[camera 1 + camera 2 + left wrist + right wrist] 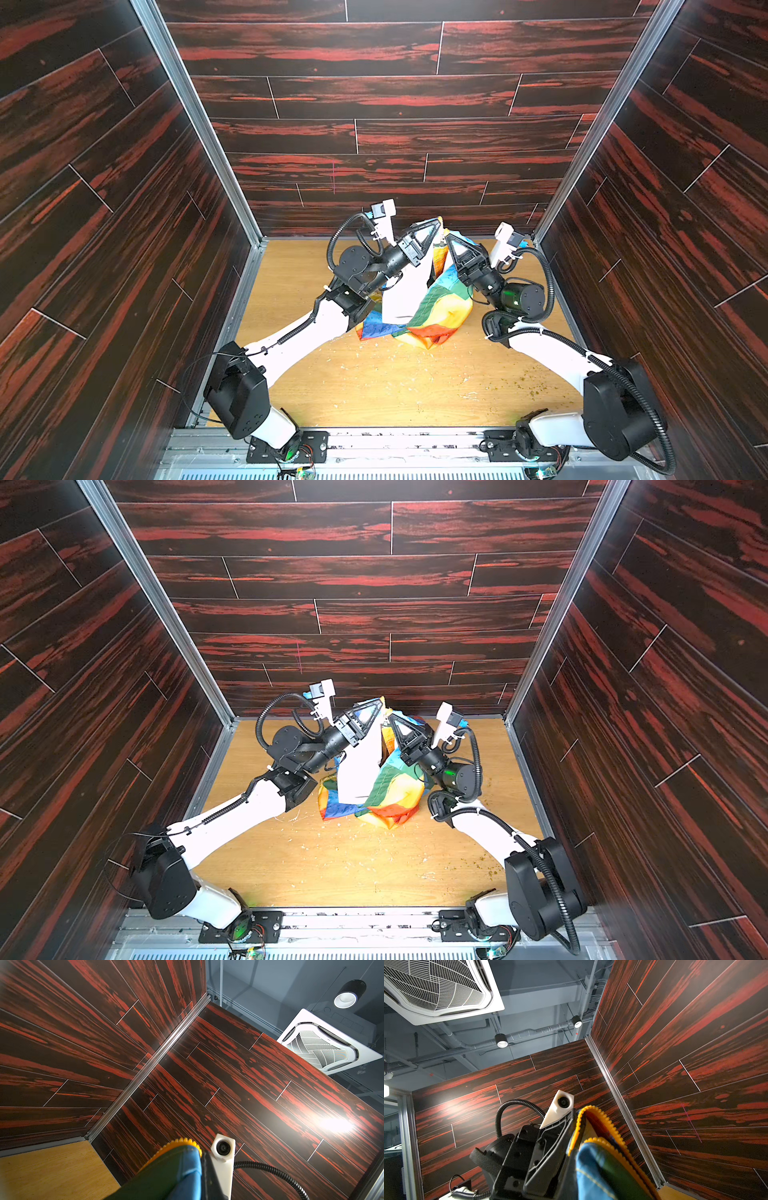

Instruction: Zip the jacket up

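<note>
The jacket (432,303) (384,789) hangs from both grippers near the back of the table, and its lower part lies crumpled on the wood. White lining faces the left arm; green, yellow, orange and blue blocks face the right. My left gripper (435,227) (378,707) and right gripper (448,240) (391,720) are raised with tips almost touching, each shut on the jacket's top edge. In the left wrist view, green and blue fabric (166,1176) with yellow zipper teeth (180,1142) covers the jaws. In the right wrist view, the zipper teeth (609,1125) curl over blue fabric (593,1169).
The wooden table (374,386) carries scattered pale crumbs and some dark specks at the right. Dark red wood-grain walls (374,137) close in the back and both sides, and the back wall stands close behind the grippers. A metal rail (395,436) runs along the front.
</note>
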